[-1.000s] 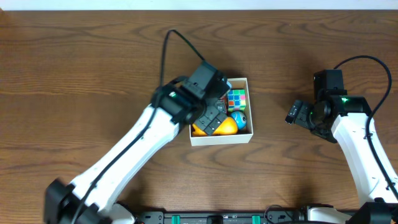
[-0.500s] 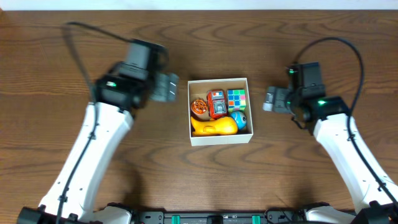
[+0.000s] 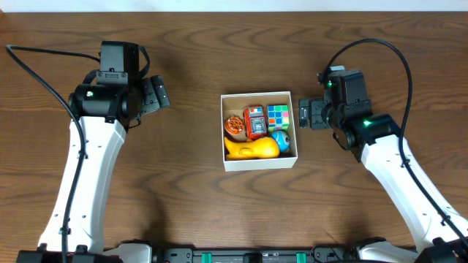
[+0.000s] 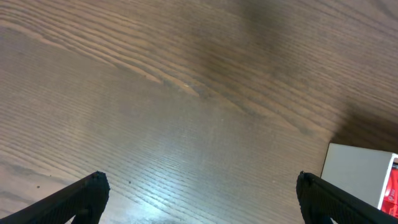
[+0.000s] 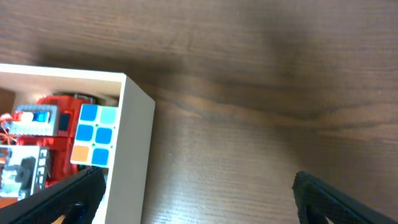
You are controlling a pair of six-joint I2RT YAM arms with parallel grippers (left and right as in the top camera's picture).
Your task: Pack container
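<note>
The container (image 3: 259, 164), a white square box, sits mid-table and holds a yellow toy (image 3: 252, 149), a red toy (image 3: 254, 121), a colour cube (image 3: 278, 116), a blue ball (image 3: 281, 141) and an orange round toy (image 3: 234, 126). My left gripper (image 3: 159, 96) hangs open to the box's left, well apart from it. In the left wrist view its gripper (image 4: 199, 193) has only bare wood between the fingers, and the container's corner (image 4: 357, 174) shows at right. My right gripper (image 3: 303, 114) is open just right of the box. In the right wrist view its gripper (image 5: 199, 186) spans the container wall (image 5: 134, 143), with the cube (image 5: 93, 134) inside.
Brown wooden table (image 3: 183, 197) all round the box. Black cables run from both arms near the back edge (image 3: 234, 6). Both white arms reach in from the front corners.
My left arm has pulled out from over the container and swung far left, open and with nothing in it. My right gripper has edged left and up, closer to the box's right wall.
</note>
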